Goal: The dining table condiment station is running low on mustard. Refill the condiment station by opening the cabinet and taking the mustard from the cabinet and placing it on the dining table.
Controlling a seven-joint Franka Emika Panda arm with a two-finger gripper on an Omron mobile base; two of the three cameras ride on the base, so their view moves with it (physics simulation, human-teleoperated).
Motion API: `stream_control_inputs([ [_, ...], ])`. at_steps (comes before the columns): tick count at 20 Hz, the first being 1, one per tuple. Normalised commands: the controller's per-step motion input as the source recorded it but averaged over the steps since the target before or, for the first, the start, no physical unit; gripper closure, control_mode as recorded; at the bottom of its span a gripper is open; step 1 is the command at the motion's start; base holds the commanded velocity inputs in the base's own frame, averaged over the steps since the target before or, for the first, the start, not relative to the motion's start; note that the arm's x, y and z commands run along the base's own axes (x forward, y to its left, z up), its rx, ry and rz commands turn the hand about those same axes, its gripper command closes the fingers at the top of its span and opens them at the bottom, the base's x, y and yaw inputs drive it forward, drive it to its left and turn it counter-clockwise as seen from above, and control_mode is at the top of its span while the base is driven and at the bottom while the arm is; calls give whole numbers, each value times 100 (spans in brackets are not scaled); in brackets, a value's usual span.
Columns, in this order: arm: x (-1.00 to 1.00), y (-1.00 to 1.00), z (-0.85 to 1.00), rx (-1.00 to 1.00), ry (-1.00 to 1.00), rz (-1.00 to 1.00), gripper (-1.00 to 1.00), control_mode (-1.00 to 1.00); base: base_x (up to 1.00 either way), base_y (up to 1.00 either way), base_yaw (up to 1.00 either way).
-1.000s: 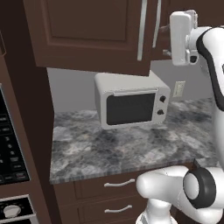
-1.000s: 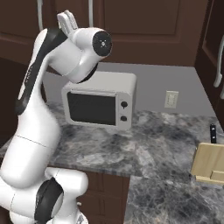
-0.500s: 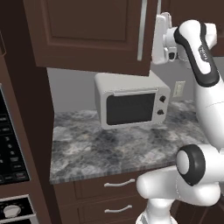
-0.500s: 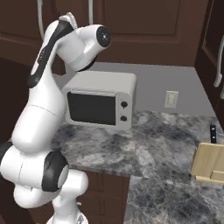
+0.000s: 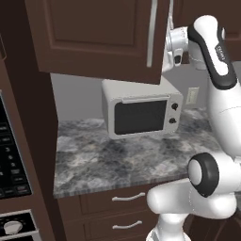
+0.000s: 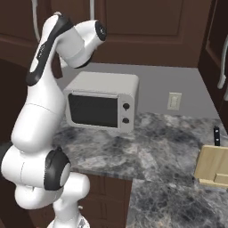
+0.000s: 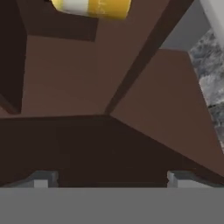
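Note:
The cabinet [image 5: 94,37] is dark brown wood; its door with a long silver bar handle [image 5: 152,33] stands swung out toward me. My hand [image 5: 176,44] is raised just past the door's right edge, level with the cabinet. In the hand view my gripper [image 7: 111,179] is open with nothing between its fingertips [image 7: 43,179], and it looks over a bare brown shelf [image 7: 78,83]. At the far end of that shelf stands the mustard [image 7: 92,6], yellow with a white band, well apart from the fingers and with its cap cut off by the frame edge. The dining table is out of view.
A white microwave [image 5: 141,115] sits on the grey marbled wall counter [image 5: 117,160] under the cabinet. Drawers with silver pulls [image 5: 124,197] are below. An oven panel [image 5: 14,160] is at the left. A wooden knife block [image 6: 213,167] and a wall outlet [image 6: 174,100] are to the right.
My arm has straightened upward and the hand has swung left, from the right of the door's handle to the door's edge. The gripper has stayed open.

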Motion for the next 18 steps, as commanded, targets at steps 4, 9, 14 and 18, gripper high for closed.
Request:
stream_control_inputs([
  [4, -100, 64, -27, 7, 3, 35, -100, -100, 0, 0, 0],
  [9, -100, 94, -46, 2, -3, 36, -100, -100, 0, 0, 0],
  [14, -94, 100, -52, 0, -12, 30, -100, -100, 0, 0, 0],
  [18, -53, 100, -34, -5, -15, 18, -100, -100, 0, 0, 0],
])
